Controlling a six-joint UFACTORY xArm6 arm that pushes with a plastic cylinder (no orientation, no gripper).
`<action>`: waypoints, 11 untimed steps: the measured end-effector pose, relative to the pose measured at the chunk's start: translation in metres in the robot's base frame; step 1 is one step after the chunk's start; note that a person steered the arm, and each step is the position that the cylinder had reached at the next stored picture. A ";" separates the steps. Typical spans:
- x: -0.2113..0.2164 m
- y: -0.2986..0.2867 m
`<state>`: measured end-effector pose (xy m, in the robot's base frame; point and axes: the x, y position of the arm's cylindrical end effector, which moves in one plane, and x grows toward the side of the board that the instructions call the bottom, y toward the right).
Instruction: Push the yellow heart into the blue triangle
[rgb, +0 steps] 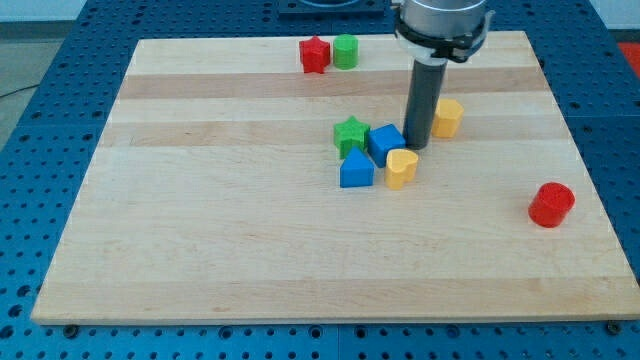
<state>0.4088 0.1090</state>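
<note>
Camera view: yellow heart (401, 168) beside blue triangle (356, 170)

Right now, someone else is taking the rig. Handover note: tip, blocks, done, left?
My tip is down on the wooden board, just behind the yellow heart block and beside the blue cube.
The yellow heart sits a small gap to the right of the blue triangle block.
Green star block is above the triangle; a second yellow block lies right of the rod.
Done: heart brought close. Left: push it leftward until it touches the triangle.
</note>
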 end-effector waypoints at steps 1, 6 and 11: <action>0.019 0.037; 0.051 0.006; 0.053 -0.050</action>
